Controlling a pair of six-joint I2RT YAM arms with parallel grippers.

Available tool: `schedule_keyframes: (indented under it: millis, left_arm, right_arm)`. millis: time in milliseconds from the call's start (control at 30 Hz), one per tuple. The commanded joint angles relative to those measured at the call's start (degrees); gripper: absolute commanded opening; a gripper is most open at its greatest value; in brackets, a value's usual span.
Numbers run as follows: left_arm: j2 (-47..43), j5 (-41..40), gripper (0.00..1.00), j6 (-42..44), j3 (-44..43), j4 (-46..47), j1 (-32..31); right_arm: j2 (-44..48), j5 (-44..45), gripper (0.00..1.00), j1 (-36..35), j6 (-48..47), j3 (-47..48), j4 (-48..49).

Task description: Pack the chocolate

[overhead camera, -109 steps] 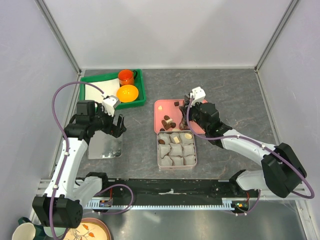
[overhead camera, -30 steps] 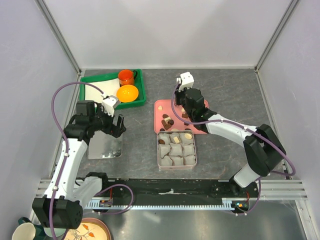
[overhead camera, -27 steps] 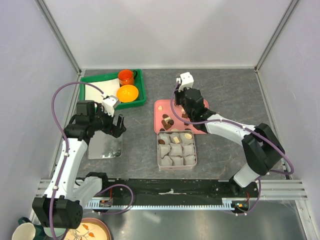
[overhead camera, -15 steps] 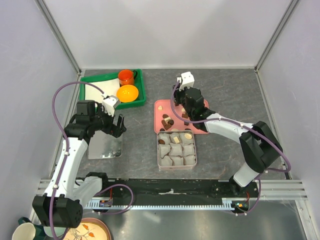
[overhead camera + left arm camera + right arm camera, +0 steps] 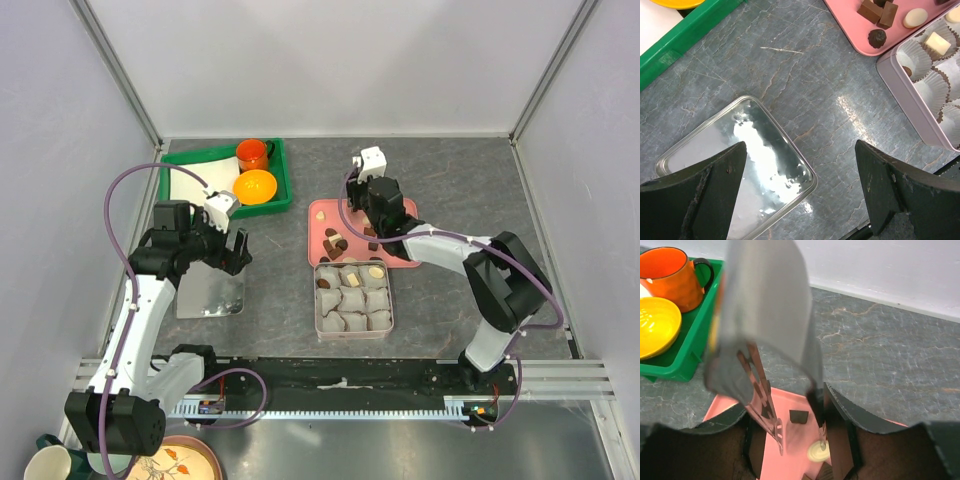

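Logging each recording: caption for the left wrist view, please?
Open left gripper hovers over the lid; chocolate on the tray and the tin lie upper right.

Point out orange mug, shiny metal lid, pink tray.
Orange mug with black handle [image 5: 677,290]: right wrist view, side wall.
Shiny square metal lid [image 5: 770,160]: left wrist view, flat middle.
Pink tray [image 5: 855,31]: left wrist view, bare floor.

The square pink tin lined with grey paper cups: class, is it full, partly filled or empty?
Partly filled: in the square pink tin, some grey paper cups along the far side hold chocolates; the rest look empty.
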State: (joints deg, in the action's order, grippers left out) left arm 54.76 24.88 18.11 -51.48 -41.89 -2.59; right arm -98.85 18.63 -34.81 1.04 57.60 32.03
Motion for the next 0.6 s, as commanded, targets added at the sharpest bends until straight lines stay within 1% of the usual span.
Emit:
schedule_keyframes:
  millis: [0,333,567]
  left_arm:
    - [-0.01,-1.24,0.96,1.93,-1.6,0.58,0.39]
    - [0.17,-1.59,0.96,2.19,-1.16,0.58,0.39]
    - [-0.01,-1.51,0.96,2.46,-0.81,0.58,0.39]
  right_arm:
    - [-2.13,-1.75,0.52,0.7,0.63,3.3,3.47]
    - [-6.79,-3.86,0.51,1.06,2.56,6.91,4.7]
    - [-7.68,-6.06,0.5,1.06,3.97,7.7,5.76]
